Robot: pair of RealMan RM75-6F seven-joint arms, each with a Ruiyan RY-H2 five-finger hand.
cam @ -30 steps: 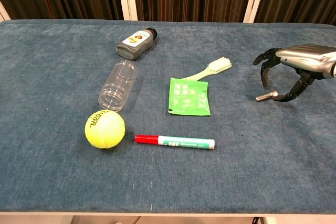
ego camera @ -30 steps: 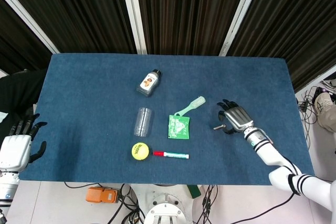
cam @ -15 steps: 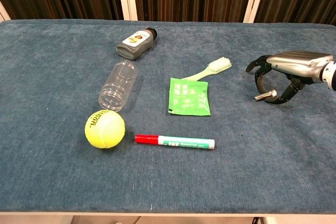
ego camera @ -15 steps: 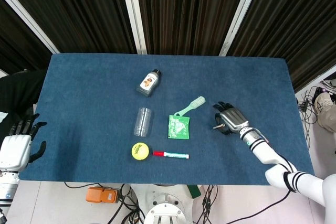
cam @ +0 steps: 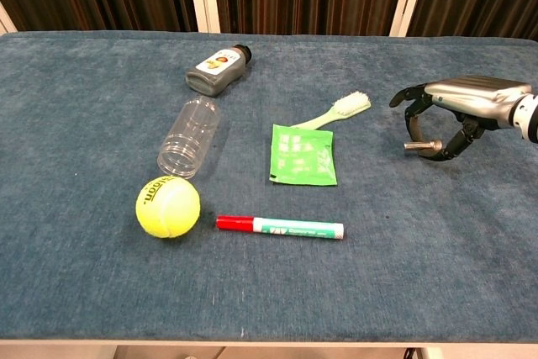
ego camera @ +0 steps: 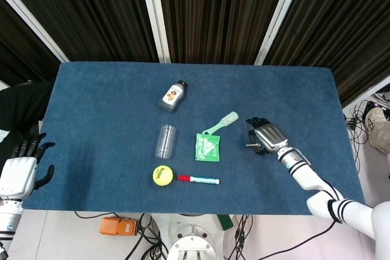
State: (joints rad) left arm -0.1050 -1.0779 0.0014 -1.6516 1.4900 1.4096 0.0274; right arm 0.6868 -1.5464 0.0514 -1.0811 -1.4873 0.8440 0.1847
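A small shiny metal bolt (cam: pixel 418 146) sits pinched in the fingers of the right hand (cam: pixel 450 107), just above the soft blue table (cam: pixel 84 81), right of the green toothbrush (cam: pixel 336 112). There is bare cloth all around it, out to the right edge. The left hand (ego camera: pixel 18 172) hangs off the near left corner, fingers spread, holding nothing. A flat green packet (cam: pixel 303 154) lies near.

head view looks steeply down from high; chest view low, nearer; both share the table (ego camera: pixel 91 101).
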